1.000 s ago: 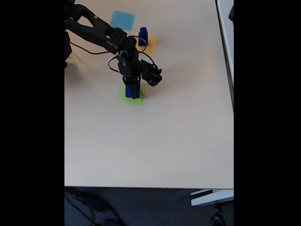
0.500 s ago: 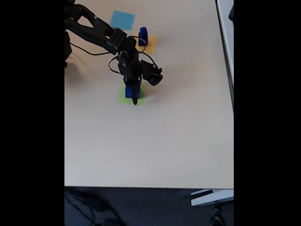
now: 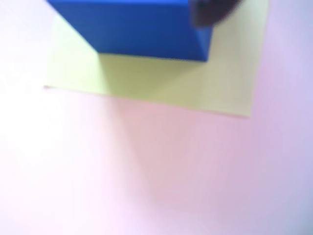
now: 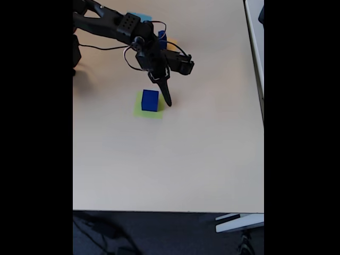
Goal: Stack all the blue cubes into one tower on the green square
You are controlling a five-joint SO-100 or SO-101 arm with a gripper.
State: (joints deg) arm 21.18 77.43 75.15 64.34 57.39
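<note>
Blue cube (image 4: 150,100), seemingly the largest one, standing on the green square (image 4: 139,110) near the middle of the worktop (image 4: 175,164) in the fixed view, upright and apart from everything else. Seen also in the wrist view as a blue block (image 3: 142,29) on the lime paper (image 3: 195,88), with a dark blurred part of the arm at the top right edge. Gripper (image 4: 167,99) hanging just right of the cube, pointing down, not touching it and carrying nothing; jaws too small to say for certain how far apart they are. Another blue cube (image 4: 161,38) at the far side, partly behind the arm, with an orange patch (image 4: 173,42) just beside it and a light-blue paper (image 4: 141,16) further left. Judged step: base of the tower placed, first piece done. Next move probably calls for lifting clear, swinging to the far cube, gripping it squarely, then centring it on top of the base without pushing it off the green paper
</note>
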